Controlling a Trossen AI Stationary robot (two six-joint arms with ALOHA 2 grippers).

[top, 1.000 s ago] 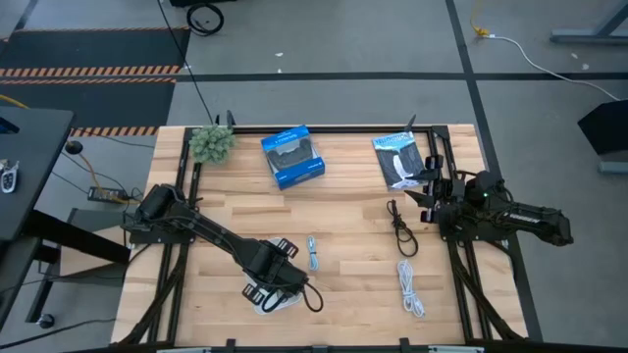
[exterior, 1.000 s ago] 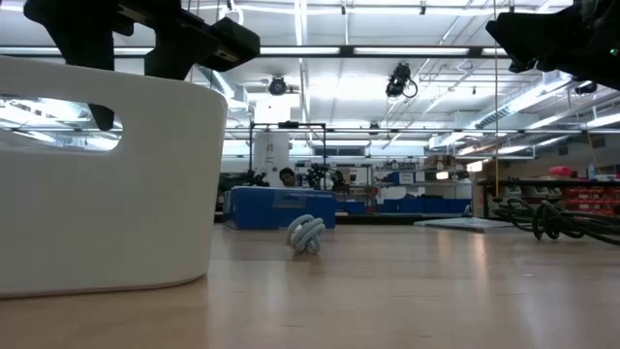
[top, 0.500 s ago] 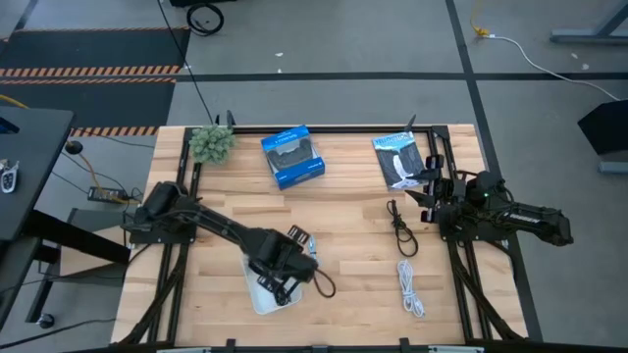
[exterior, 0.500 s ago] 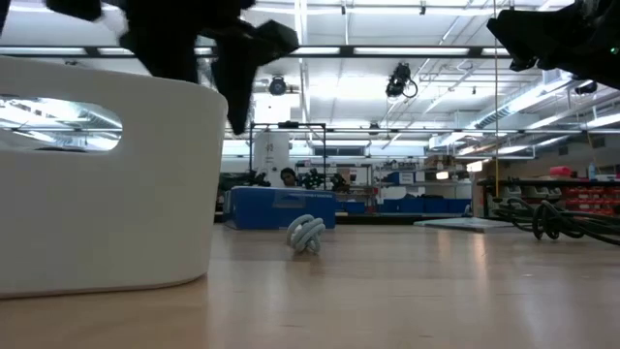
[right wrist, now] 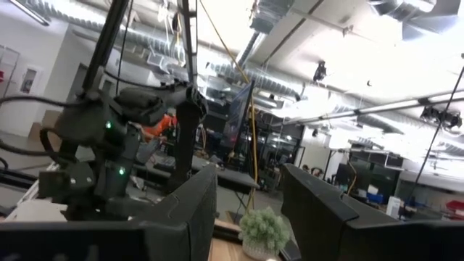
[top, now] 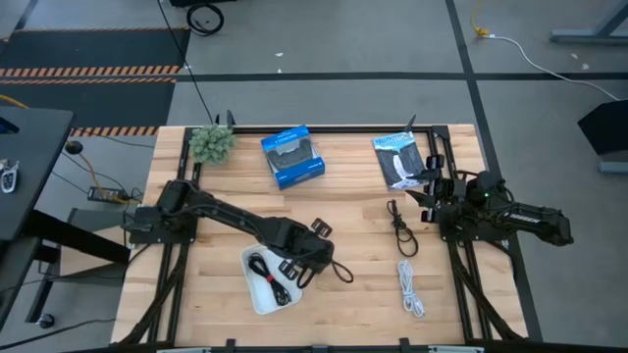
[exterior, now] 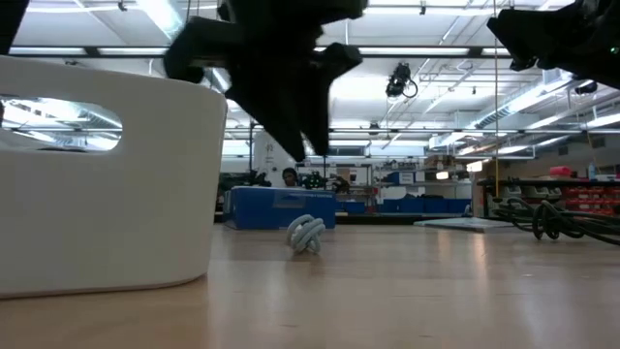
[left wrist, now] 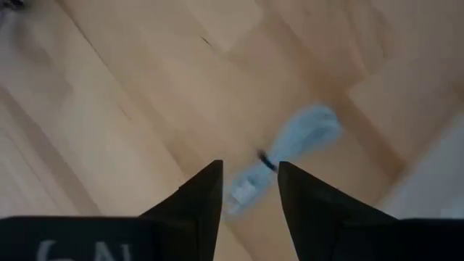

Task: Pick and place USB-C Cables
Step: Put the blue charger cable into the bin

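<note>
The grey cable bundle [left wrist: 290, 145] lies on the wood just beyond my left gripper [left wrist: 250, 181], which is open and hangs above it, touching nothing. In the low view the bundle [exterior: 306, 235] sits under the dark left gripper [exterior: 305, 136]. From above, the left gripper [top: 310, 251] covers it. A black cable [top: 272, 277] lies in the white bin [top: 253, 294]. Another black cable [top: 400, 227] and the white cable [top: 410, 287] lie on the table's right part. My right gripper [top: 429, 188] is open [right wrist: 246, 210], raised beside the black cable, and waits.
A blue box [top: 292, 157], a black-and-white package [top: 400, 159] and a small green plant [top: 211, 143] stand along the far edge. The white bin [exterior: 97, 174] sits near the table's near edge, left of the grey cable. Bare wood lies between the bin and the right-hand cables.
My left gripper has moved from over the white bin toward the table's right and far side, ending above the grey cable. The black cable in the bin, covered by the gripper before, now shows. The right arm has kept still.
</note>
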